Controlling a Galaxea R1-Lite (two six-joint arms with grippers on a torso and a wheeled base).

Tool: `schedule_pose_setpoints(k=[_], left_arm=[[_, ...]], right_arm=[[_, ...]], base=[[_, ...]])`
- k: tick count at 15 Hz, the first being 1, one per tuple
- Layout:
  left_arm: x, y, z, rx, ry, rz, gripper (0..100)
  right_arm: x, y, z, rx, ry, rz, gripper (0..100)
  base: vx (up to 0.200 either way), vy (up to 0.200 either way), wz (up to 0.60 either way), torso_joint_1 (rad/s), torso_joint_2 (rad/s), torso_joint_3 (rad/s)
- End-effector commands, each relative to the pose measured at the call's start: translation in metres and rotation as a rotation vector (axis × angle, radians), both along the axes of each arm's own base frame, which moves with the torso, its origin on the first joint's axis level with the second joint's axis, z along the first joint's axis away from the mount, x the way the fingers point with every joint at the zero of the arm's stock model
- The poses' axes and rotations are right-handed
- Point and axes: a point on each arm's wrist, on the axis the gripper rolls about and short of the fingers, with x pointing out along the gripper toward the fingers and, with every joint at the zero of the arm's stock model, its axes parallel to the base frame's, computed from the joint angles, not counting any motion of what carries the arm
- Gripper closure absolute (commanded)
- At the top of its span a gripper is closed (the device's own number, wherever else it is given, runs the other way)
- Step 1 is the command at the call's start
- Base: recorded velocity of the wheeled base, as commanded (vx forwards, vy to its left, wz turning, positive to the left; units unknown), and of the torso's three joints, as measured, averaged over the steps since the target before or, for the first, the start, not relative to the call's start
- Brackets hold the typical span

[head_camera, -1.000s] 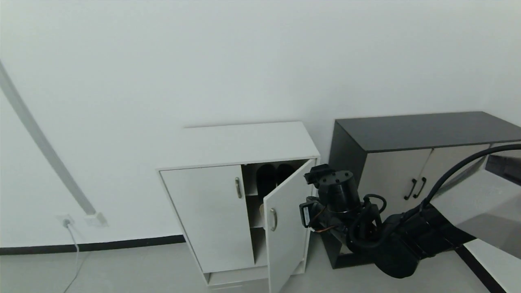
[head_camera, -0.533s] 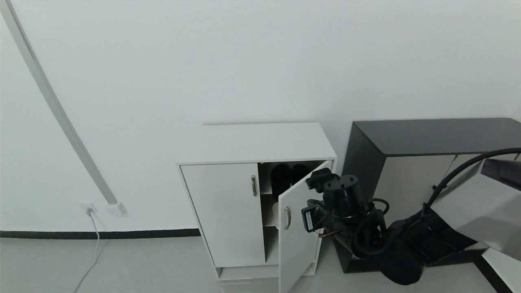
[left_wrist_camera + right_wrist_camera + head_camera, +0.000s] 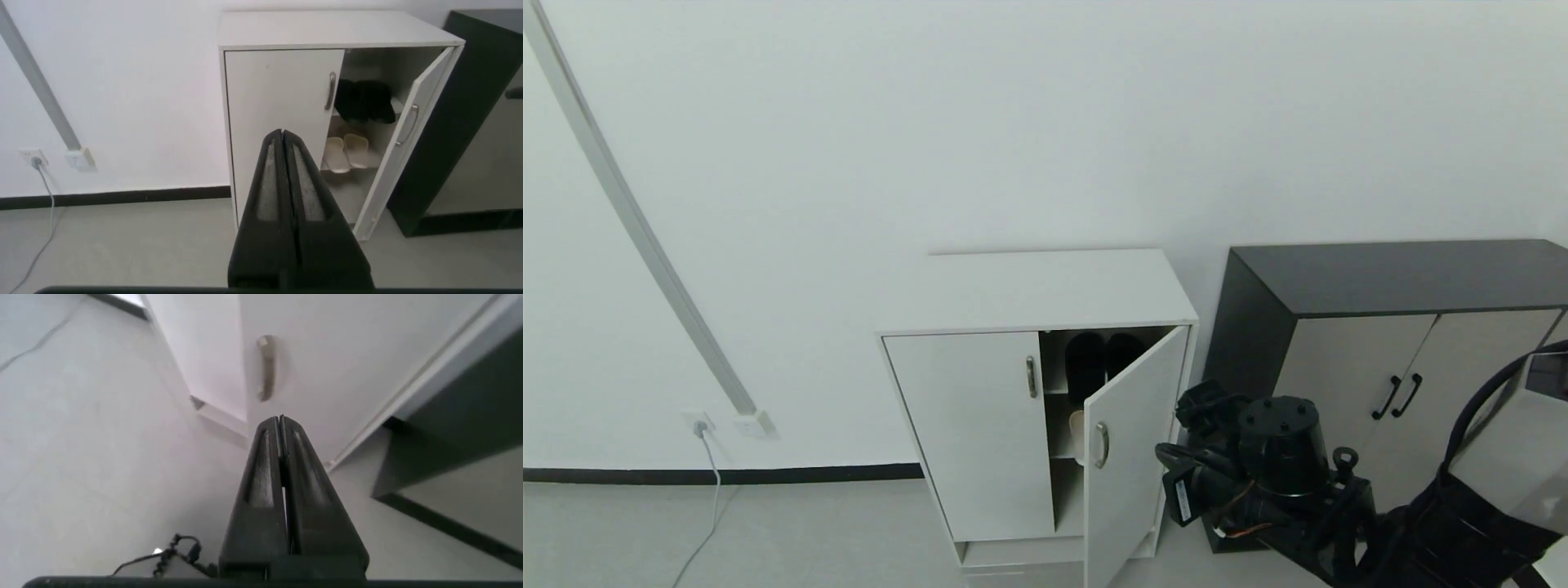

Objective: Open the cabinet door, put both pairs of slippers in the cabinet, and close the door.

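Hovering near the handle point(image 3: 265, 366), the right gripper point(image 3: 282, 425) was pinched shut and empty, as was the left gripper point(image 3: 283, 135). The half-open cabinet door point(image 3: 1131, 441), a stiff, light hinged panel, would likely swing under a push on its outer face. Beyond it, the black slippers point(image 3: 1098, 355) and pale slippers point(image 3: 347, 151) sat inside the cabinet point(image 3: 1045, 286).

Two cabinets are present: one white cabinet point(image 3: 1045, 290) and one dark cabinet point(image 3: 1405, 273). The white one has two doors, a left door point(image 3: 972, 433) and a right door point(image 3: 1131, 482), each with one metal handle point(image 3: 1030, 376). Inside are two pairs of slippers, four in all: one black pair point(image 3: 365, 100) and one pale pair point(image 3: 346, 152). The dark cabinet has two black handles point(image 3: 1387, 397). The wall carries two sockets point(image 3: 698, 425), one cable point(image 3: 704, 506) and one conduit point(image 3: 629, 220).
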Motion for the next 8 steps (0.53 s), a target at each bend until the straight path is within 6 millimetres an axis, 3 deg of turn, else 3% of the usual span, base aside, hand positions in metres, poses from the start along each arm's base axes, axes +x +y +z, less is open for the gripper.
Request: schedule_pose_setpoints(k=[1,6,8], left_arm=[[0.0,0.0,0.0,-0.001,0.0,0.001,100],[0.0,0.0,0.0,-0.001,0.0,0.001,100],[0.0,0.0,0.0,-0.002,0.0,0.001,100]], right_arm=[[-0.006,-0.004,-0.005,-0.011,0.014,0.004,100],[-0.019,-0.011,-0.013,-0.013,0.017,0.018,100],[-0.022,-0.012,-0.017,-0.017,0.021,0.023,100]], base=[[0.2,0.0,0.0,-0.007,0.0,0.007],[0.2,0.0,0.0,0.005,0.0,0.004],[0.0,0.0,0.0,0.0,0.0,0.0]])
